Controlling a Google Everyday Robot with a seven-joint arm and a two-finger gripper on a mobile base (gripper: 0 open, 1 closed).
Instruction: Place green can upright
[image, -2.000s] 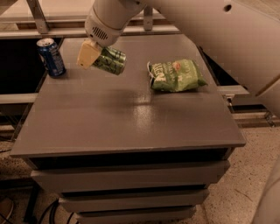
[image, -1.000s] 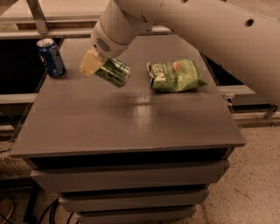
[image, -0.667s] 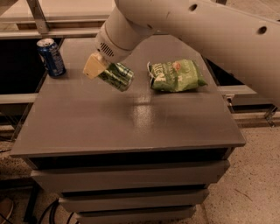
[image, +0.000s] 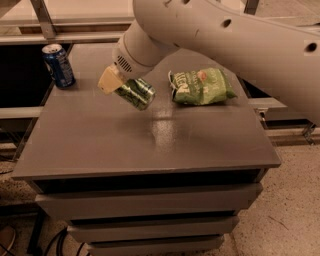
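The green can (image: 136, 93) is held tilted, close to lying on its side, just above the grey table top (image: 145, 140) near the middle back. My gripper (image: 120, 86) is shut on the green can, with a pale finger pad (image: 110, 80) showing on its left side. The white arm reaches in from the upper right and hides the can's upper end.
A dark blue can (image: 58, 65) stands upright at the back left corner. A flat green snack bag (image: 200, 86) lies at the back right, close to the held can. Drawers sit under the table top; metal rails run behind it.
My gripper has carried the green can to the right and down toward the table's middle, closer to the snack bag, tilting the can a little more.
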